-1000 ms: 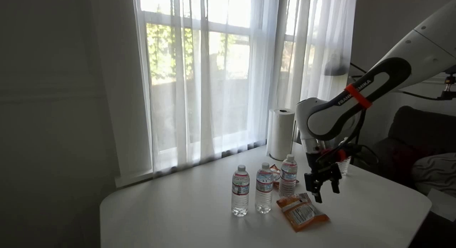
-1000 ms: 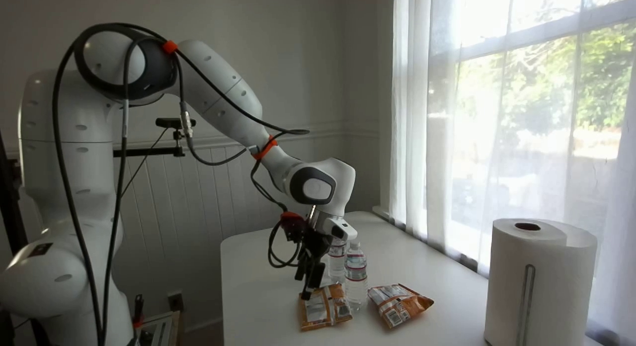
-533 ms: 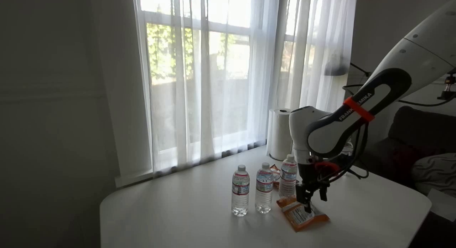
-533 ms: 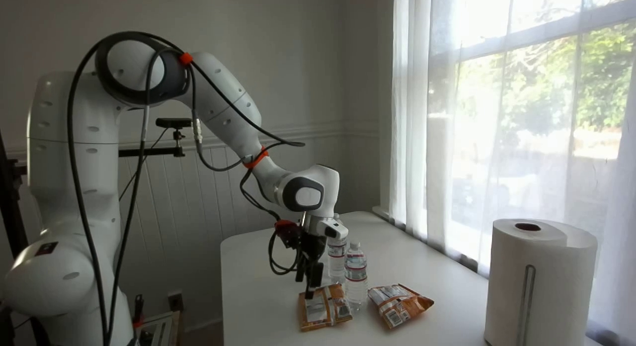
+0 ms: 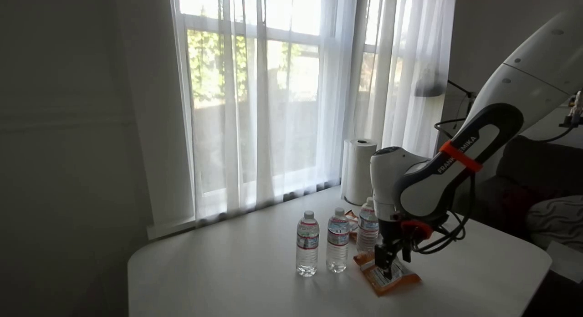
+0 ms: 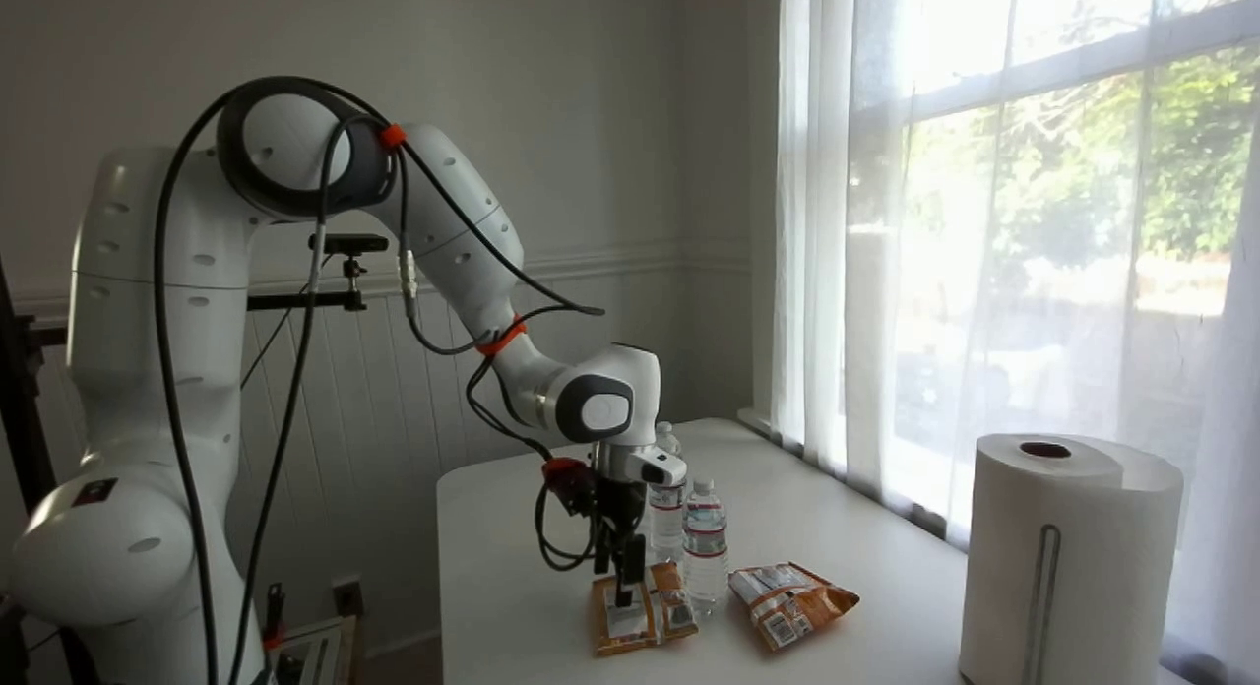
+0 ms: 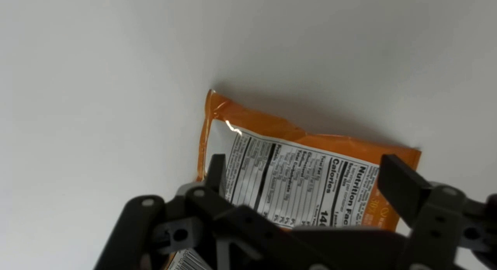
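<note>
An orange snack bag (image 5: 397,284) with a white nutrition label lies flat on the white table, also seen in the other views as the bag (image 6: 675,614) and the bag (image 7: 295,173). Pointing down just above it is my gripper (image 5: 396,267), its black fingers wide apart. In the wrist view the gripper (image 7: 303,163) spans most of the label, with nothing pinched between the fingers. Whether a fingertip touches the bag I cannot tell. Close beside the bag stands a water bottle (image 5: 367,228), a second bottle (image 5: 337,244) and a third bottle (image 5: 307,246) standing further along.
Another orange bag (image 6: 793,604) lies behind the bottles, partly hidden in an exterior view. A paper towel roll (image 6: 1063,557) stands near the curtained window (image 5: 273,103). The table (image 5: 218,271) has a rounded edge. Cables (image 6: 561,547) hang beside the gripper.
The arm has come down, and the gripper has dropped from beside the orange bag to just over it. Its fingers have stayed apart. Bags and bottles have not moved.
</note>
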`<action>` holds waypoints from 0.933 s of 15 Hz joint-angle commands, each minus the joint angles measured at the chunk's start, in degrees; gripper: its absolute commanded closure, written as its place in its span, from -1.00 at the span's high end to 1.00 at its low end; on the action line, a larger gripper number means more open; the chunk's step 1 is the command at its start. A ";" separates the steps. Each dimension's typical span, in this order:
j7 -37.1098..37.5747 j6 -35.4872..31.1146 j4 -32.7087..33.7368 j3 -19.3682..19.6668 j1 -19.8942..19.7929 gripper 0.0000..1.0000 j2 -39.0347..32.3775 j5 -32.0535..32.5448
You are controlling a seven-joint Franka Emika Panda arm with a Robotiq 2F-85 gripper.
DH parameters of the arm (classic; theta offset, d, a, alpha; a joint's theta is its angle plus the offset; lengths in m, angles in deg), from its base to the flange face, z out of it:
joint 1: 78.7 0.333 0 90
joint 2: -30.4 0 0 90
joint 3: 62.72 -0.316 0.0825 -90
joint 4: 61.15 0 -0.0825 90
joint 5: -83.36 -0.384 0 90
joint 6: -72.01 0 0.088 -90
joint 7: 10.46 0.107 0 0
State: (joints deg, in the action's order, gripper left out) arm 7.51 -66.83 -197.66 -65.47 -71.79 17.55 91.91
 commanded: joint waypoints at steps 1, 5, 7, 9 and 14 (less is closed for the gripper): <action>0.46 -3.70 -1.09 0.90 0.49 1.00 -0.87 1.54; 0.38 -5.28 -0.92 1.55 0.65 0.38 -1.93 1.66; 0.35 -5.35 -0.82 1.78 0.71 0.07 -2.22 1.74; 0.26 -5.10 -0.76 1.93 0.67 -0.23 -2.34 1.71; 0.52 -3.71 -0.74 2.60 0.59 -0.89 -1.64 2.74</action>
State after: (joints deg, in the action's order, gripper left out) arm 7.41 -70.49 -197.66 -63.93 -71.79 15.29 93.12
